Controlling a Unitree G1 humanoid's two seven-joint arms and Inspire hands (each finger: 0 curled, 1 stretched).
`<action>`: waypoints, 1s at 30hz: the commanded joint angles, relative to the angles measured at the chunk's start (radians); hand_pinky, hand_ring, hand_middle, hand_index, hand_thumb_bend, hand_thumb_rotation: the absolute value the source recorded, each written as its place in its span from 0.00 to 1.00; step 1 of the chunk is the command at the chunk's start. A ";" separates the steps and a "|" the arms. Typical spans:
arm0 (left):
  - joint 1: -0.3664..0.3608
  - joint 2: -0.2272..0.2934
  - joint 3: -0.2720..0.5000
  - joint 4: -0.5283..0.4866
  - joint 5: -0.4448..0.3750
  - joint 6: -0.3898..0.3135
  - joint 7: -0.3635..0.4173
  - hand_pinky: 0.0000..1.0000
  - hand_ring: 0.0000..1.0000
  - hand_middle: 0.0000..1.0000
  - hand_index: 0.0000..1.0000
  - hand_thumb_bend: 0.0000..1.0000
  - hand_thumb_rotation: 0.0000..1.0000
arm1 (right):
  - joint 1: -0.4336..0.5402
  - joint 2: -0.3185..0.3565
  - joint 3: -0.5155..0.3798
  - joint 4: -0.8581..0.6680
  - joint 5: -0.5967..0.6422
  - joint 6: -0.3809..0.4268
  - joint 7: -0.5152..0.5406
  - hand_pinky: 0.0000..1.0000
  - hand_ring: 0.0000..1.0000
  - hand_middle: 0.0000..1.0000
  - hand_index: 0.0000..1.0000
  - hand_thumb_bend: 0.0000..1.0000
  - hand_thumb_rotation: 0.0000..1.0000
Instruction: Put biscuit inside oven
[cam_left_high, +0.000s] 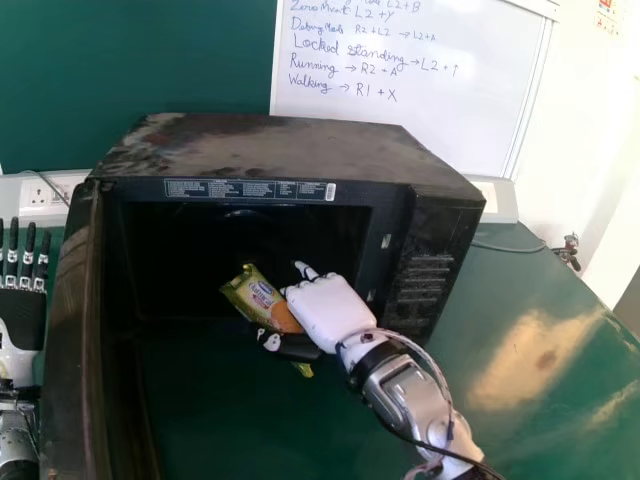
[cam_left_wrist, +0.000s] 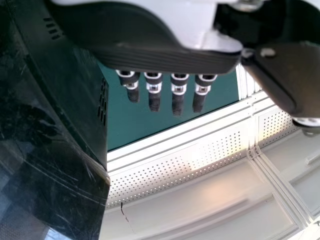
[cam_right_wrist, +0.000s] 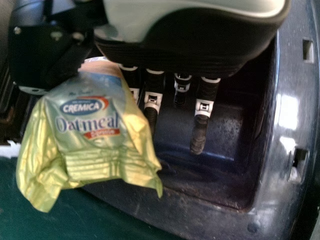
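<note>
Biscuit packet (cam_left_high: 258, 297) first, since that's what all this is about: it is pinched between the thumb and fingers of the right hand (cam_left_high: 328, 312), at the mouth of the oven (cam_left_high: 290, 150). How deep past the front edge it sits, I can't tell from here. The hand is at the packet's three o'clock, its arm (cam_left_high: 405, 395) coming in from about four. The door (cam_left_high: 70, 340) stands open at nine o'clock, and beyond it, also towards nine, is the left hand (cam_left_high: 22, 320), holding nothing, fingers straight.

I'd call this the putting-in step, with the pick-up done and the release to come. Next, I reckon, the right hand should push on towards twelve o'clock, deeper into the oven, get the whole wrapper past the front edge, lower it to the oven floor and only then loosen its grip.

Counting up: one packet, one oven with one door, two robot hands, one table (cam_left_high: 535, 340) under it all, and one whiteboard (cam_left_high: 420, 90) behind, around one o'clock from the packet.
</note>
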 joint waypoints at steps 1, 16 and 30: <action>0.054 -0.039 0.000 0.038 0.004 0.019 0.000 0.00 0.00 0.48 0.49 0.51 0.00 | -0.039 0.010 0.008 0.016 0.005 0.009 0.004 0.49 0.55 0.48 0.52 0.52 0.00; 0.055 -0.046 0.000 0.030 0.004 0.016 -0.005 0.00 0.00 0.48 0.49 0.51 0.00 | -0.122 0.056 0.029 0.161 0.048 0.014 -0.038 0.53 0.57 0.49 0.51 0.52 0.00; 0.063 -0.049 -0.002 0.018 0.005 0.018 -0.006 0.00 0.00 0.48 0.49 0.51 0.00 | -0.194 0.101 0.050 0.317 0.075 0.019 -0.130 0.54 0.56 0.48 0.52 0.52 0.00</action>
